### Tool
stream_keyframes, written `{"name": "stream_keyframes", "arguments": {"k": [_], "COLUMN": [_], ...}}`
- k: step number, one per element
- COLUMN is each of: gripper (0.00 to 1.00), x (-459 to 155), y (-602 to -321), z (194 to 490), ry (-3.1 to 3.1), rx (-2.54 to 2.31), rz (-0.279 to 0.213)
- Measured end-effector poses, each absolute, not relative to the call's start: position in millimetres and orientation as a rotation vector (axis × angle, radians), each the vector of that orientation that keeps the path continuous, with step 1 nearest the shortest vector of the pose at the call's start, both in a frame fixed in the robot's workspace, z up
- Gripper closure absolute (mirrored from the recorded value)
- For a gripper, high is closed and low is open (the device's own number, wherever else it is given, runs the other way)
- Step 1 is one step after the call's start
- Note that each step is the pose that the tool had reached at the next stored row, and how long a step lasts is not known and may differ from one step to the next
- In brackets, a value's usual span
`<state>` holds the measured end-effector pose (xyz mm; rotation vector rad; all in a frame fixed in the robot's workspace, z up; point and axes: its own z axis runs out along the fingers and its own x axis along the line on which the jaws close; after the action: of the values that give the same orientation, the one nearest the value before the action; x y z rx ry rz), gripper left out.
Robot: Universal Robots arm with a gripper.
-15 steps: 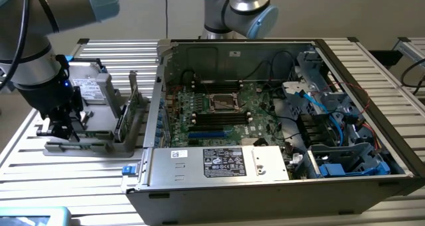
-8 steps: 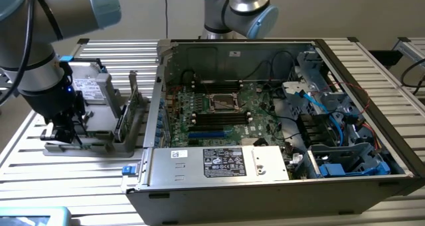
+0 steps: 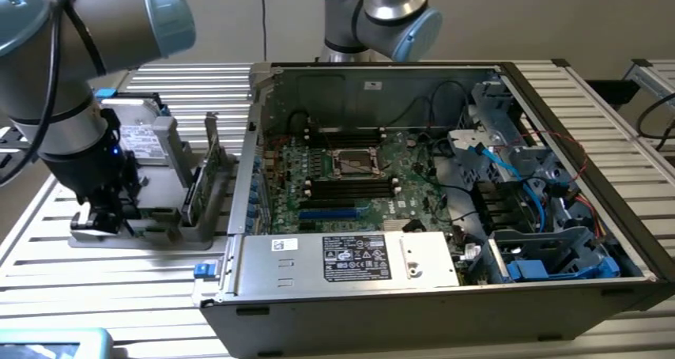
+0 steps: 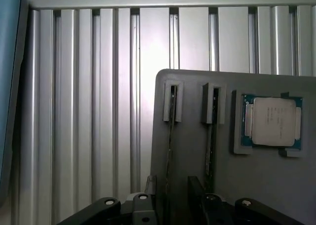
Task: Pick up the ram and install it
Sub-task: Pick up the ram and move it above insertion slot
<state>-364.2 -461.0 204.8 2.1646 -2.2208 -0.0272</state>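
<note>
Now the tool (image 4: 173, 202) hangs low over the grey holder (image 4: 187, 96) at the exterior view's left. Its jaws stand apart, with one of the fingers (image 4: 152, 185) on each side of the ram (image 4: 170, 136), which stands on its edge in a narrow slot of the holder. I judge this to be the picking step: the stick is framed but not clamped, and nothing is lifted yet. A good grip here calls for the pads to close squarely on the flat faces of the stick, and for a straight pull out of the slot, because the guide holds its end closely. Room is small on one side: a second stick (image 4: 212, 136) stands in the neighbour slot just beside, and one finger goes into the gap between the two, so little sideways play is allowed. A bit further on the same holder a processor (image 4: 271, 122) lies in its own pocket, out of the way, and a bigger green card (image 3: 196, 189) stands upright on the side toward the case. Beyond the holder's edge the slatted desk (image 4: 98, 111) gives open room. Further off, toward the exterior view's right, the open computer case (image 3: 422, 311) lies with the motherboard (image 3: 412, 169) facing up. Its black memory slots (image 3: 348, 189) sit low between the case walls, with cables near, so I think the free way in is from above.
</note>
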Motion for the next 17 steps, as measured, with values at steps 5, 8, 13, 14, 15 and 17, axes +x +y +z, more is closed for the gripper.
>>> {"name": "stream_keyframes", "arguments": {"k": [5, 8, 13, 14, 15, 17], "gripper": [0.62, 0.62, 0.70, 0.76, 0.82, 0.87], "x": [-364, -364, -364, -365, -365, -365], "y": [-461, -461, -461, -461, -461, -461], "z": [200, 197, 196, 198, 203, 212], "ry": [-2.221, -2.221, -2.220, -2.220, -2.220, -2.220], "rx": [2.165, 2.164, 2.164, 2.164, 2.164, 2.164], "rz": [-0.027, -0.027, -0.026, -0.026, -0.026, -0.026]}}
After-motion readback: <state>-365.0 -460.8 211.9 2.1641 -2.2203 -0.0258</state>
